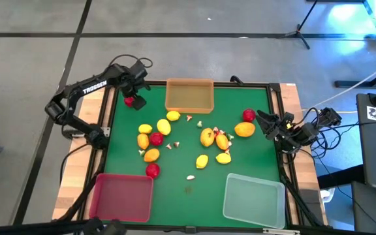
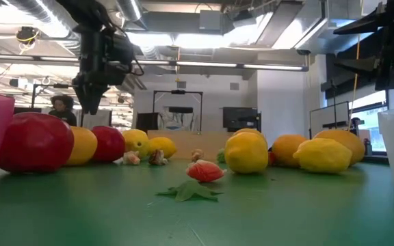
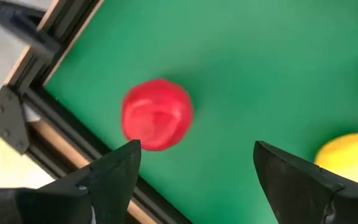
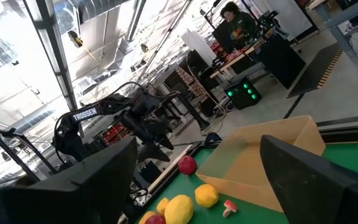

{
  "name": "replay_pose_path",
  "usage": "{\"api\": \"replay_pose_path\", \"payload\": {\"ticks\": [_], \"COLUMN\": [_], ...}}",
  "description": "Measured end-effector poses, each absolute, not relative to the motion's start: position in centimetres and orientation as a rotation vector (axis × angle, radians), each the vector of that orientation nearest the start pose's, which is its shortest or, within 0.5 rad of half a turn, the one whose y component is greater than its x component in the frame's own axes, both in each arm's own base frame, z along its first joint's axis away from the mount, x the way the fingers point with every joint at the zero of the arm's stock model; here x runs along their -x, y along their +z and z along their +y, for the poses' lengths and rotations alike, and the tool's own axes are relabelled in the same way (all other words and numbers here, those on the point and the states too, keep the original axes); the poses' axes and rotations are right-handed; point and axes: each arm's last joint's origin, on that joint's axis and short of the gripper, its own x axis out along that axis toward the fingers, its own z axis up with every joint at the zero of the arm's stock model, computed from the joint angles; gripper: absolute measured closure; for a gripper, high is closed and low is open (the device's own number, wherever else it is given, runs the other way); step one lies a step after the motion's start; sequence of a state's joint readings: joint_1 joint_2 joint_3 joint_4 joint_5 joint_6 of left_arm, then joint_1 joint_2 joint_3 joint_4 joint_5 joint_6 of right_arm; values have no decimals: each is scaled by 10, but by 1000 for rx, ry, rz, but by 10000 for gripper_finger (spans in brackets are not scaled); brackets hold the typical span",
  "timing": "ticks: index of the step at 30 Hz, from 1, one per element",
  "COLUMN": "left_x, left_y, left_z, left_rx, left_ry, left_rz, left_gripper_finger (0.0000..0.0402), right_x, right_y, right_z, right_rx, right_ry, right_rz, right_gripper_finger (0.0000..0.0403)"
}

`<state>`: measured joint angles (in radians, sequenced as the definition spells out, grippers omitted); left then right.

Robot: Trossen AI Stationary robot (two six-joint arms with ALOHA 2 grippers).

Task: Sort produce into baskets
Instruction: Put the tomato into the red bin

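Near the surface's (image 1: pixel 240 98) far left corner, the left claw (image 1: pixel 134 95) hung spread above a round red fruit (image 1: pixel 130 101); the orange-tan basket (image 1: pixel 189 106) alongside held nothing; the right claw (image 1: pixel 264 121) also stood spread.

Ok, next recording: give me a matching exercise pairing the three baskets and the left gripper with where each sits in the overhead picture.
Things:
1. translucent red plastic basket
2. translucent orange-tan plastic basket
3. clear whitish plastic basket
4. left gripper

Places:
A. far edge, middle of the mat
B. near right corner
C. over a red round fruit by the far left edge
D. near left corner

Pairs: 1-D, 2-A, 3-B, 4-C
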<state>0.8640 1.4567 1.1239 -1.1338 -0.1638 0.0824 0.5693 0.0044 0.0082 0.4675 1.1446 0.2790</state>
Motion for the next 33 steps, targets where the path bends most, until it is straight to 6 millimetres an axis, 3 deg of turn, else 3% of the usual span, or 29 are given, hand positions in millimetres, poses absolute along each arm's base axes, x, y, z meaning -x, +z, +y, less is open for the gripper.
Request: {"api": "replay_pose_path", "payload": {"ticks": [7, 15, 25, 33], "left_x": [-142, -136, -129, -126], "left_y": [245, 244, 193, 175], "left_z": [208, 219, 210, 206], "left_rx": [577, 561, 563, 567], "left_ry": [770, 784, 837, 881], "left_rz": [1395, 1332, 1353, 1316], "left_gripper_finger": [93, 93, 97, 97], "right_x": [-75, -75, -75, -75], "right_y": [201, 200, 200, 200], "right_z": [17, 16, 16, 16], "right_rx": [-622, -621, -623, -624], "right_ry": [-524, -563, -566, -574], "right_rz": [-385, -378, -378, -378], "right_gripper_finger": [66, 66, 66, 66]}}
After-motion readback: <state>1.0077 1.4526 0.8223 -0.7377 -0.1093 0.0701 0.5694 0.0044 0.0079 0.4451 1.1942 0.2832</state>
